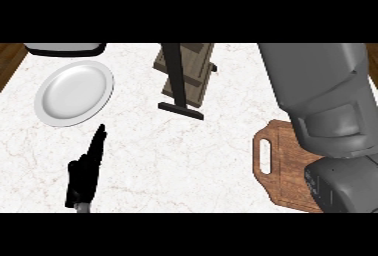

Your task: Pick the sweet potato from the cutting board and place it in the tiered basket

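The wooden cutting board [279, 172] lies at the right, its handle slot facing left. My grey right forearm [321, 95] rises across it and hides most of it. No sweet potato shows anywhere, and my right hand lies beyond the view's top edge. The tiered basket [190, 70], brown wood with a black post and foot, stands at the top middle. My left hand [85, 172] rests open at the lower left with its fingers straight, pointing up and holding nothing.
A white plate [74, 92] sits at the upper left on the marble counter [184, 160]. A white container with a dark rim [65, 48] is cut off by the top edge behind it. Wooden floor shows past the counter's left and right edges.
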You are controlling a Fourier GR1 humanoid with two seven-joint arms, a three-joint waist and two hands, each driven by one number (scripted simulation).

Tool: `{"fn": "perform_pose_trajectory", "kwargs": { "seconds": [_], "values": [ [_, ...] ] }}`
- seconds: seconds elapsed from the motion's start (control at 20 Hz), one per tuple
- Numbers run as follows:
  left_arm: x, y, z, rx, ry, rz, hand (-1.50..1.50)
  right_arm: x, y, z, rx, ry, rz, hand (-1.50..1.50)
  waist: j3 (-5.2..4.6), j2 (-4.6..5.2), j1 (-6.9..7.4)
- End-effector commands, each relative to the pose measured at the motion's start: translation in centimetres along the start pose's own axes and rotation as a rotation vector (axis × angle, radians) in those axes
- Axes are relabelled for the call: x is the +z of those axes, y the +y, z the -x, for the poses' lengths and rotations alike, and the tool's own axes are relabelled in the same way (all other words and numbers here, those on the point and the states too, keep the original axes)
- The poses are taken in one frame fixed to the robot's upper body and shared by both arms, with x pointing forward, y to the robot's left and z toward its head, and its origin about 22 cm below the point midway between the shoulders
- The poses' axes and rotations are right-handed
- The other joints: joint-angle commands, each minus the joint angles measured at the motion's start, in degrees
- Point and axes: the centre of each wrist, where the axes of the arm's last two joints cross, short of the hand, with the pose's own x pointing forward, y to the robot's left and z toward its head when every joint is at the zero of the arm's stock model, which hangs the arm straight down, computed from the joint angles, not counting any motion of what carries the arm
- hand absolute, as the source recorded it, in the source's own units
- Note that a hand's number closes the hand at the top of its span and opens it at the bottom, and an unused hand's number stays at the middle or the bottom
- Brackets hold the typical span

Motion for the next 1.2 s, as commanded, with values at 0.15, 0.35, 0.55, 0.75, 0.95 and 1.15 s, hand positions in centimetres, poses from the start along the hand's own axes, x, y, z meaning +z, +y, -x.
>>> {"fn": "perform_pose_trajectory", "kwargs": {
  "seconds": [0.15, 0.35, 0.55, 0.75, 0.95, 1.15],
  "values": [
    [-0.4, -0.7, 0.7, 0.001, 0.053, 0.000, 0.00, -0.4, 1.1, 1.0, -0.299, -0.023, 0.025, -1.50, -0.20, 0.09, -0.60],
    [0.2, -0.2, 0.7, 0.001, 0.042, 0.002, 0.00, -0.3, -1.3, 0.1, -0.395, -0.082, 0.140, -1.50, -0.20, 0.06, -0.18],
    [1.1, 0.9, 1.2, 0.008, 0.062, 0.007, 0.00, -0.5, -5.5, 0.7, -0.466, -0.050, 0.372, -1.50, -0.21, -0.32, -0.73],
    [1.3, 0.3, 2.1, 0.008, 0.095, -0.036, 0.00, -0.5, -11.6, 3.0, -0.457, 0.028, 0.496, -1.50, -0.15, -0.92, -2.98],
    [0.3, 1.8, 2.2, 0.018, 0.101, -0.058, 0.00, 0.8, -17.8, 5.6, -0.481, 0.074, 0.538, -1.50, -0.14, -1.04, -3.99],
    [1.8, 0.2, 2.5, 0.019, 0.098, -0.065, 0.00, 2.7, -22.5, 10.0, -0.512, 0.073, 0.553, -1.50, -0.07, -1.22, -4.01]
  ]
}}
